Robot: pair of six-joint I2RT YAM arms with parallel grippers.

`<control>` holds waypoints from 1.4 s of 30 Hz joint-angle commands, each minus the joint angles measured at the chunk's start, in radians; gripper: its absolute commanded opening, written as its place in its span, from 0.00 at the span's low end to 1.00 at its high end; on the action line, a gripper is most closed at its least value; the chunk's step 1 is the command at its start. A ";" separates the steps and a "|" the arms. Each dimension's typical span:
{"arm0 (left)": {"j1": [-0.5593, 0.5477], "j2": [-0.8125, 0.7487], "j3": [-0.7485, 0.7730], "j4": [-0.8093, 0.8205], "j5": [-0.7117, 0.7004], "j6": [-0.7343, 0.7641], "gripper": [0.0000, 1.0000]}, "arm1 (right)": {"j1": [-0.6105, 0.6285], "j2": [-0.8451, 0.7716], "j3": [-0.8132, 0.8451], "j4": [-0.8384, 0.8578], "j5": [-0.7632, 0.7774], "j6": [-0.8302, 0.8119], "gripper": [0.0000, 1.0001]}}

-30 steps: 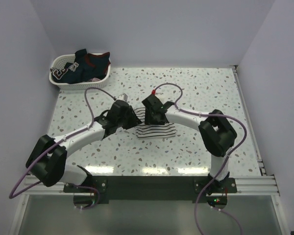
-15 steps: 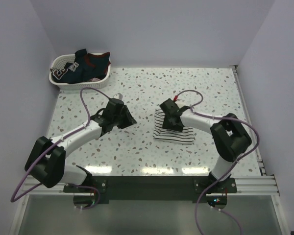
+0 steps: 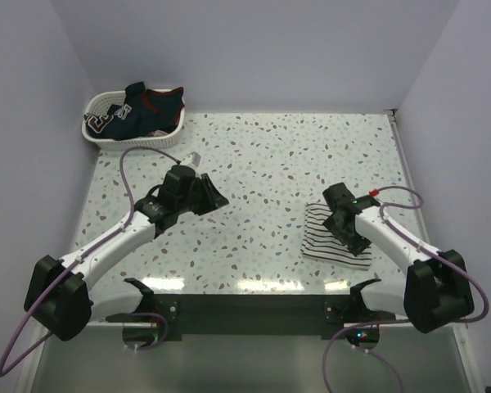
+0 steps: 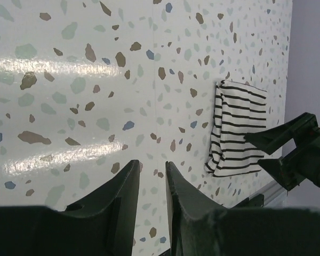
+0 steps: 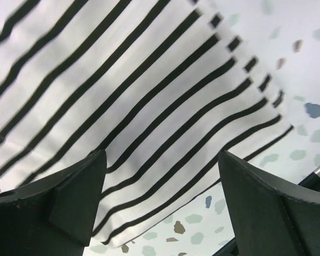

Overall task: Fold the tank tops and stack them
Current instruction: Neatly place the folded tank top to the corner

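A folded white tank top with thin dark stripes lies flat on the table's near right; it also shows in the left wrist view and fills the right wrist view. My right gripper hovers just over it, jaws wide open with nothing held between them. My left gripper hangs over bare table left of centre, well apart from the striped top. Its jaws stand a narrow gap apart, with nothing between them. A dark navy tank top with red trim lies heaped in the basket.
A white basket stands in the far left corner with a bit of pinkish cloth under the navy one. Walls close in the table on the left, back and right. A raised rail runs along the right edge.
The right arm slid the striped tank top from the table's middle to the near right, then opened its jaws. The left arm rose a little, hardly moving sideways.
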 commanded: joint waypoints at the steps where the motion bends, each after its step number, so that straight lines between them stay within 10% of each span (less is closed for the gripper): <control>1: 0.003 -0.043 0.001 -0.015 0.047 0.036 0.31 | -0.111 -0.083 -0.013 -0.084 0.070 0.074 0.89; 11: -0.009 0.008 -0.017 0.057 0.112 0.034 0.30 | -0.200 -0.110 0.099 -0.040 -0.032 -0.136 0.81; 28: -0.020 0.066 -0.057 0.097 0.115 0.031 0.29 | 0.059 0.072 0.055 0.071 -0.132 0.548 0.80; 42: -0.020 0.034 -0.039 0.065 0.119 0.037 0.29 | -0.273 0.072 -0.063 0.061 -0.103 0.344 0.83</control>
